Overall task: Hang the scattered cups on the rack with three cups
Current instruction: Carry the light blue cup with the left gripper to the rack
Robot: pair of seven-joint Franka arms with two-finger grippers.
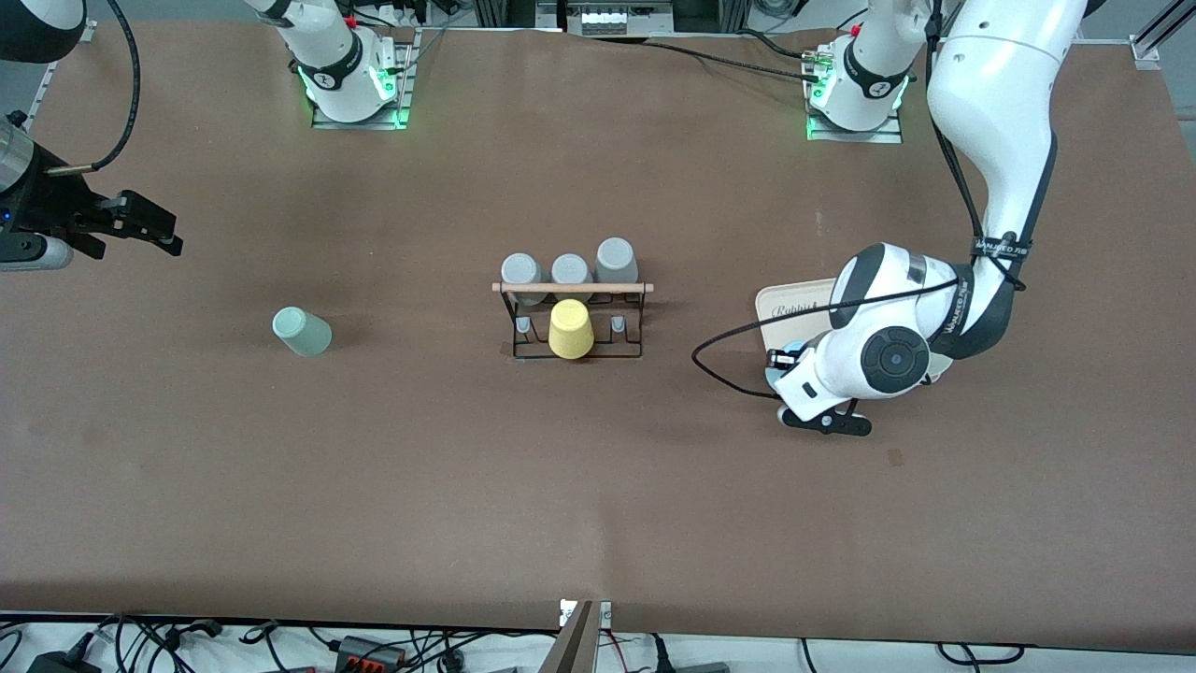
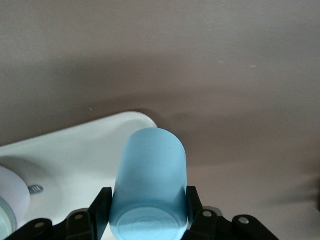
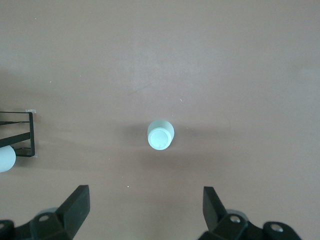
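Observation:
The pale blue cup (image 2: 150,175) is between my left gripper's (image 2: 148,195) fingers, which press on its two sides, its base toward the wrist camera. It is at the corner of the cream tray (image 2: 75,150). In the front view the left hand (image 1: 822,383) hides most of it. The pale sage green cup (image 1: 301,331) stands upside down on the table toward the right arm's end, also in the right wrist view (image 3: 160,135). My right gripper (image 3: 145,191) is open and empty, up in the air over the table's right-arm end (image 1: 159,234). The rack (image 1: 572,318) stands mid-table.
A yellow tumbler (image 1: 570,329) hangs on the rack's side nearer the front camera. Three grey tumblers (image 1: 570,269) sit along the wooden rod (image 1: 572,288). The cream tray (image 1: 794,304) lies toward the left arm's end. A rack corner (image 3: 20,132) shows in the right wrist view.

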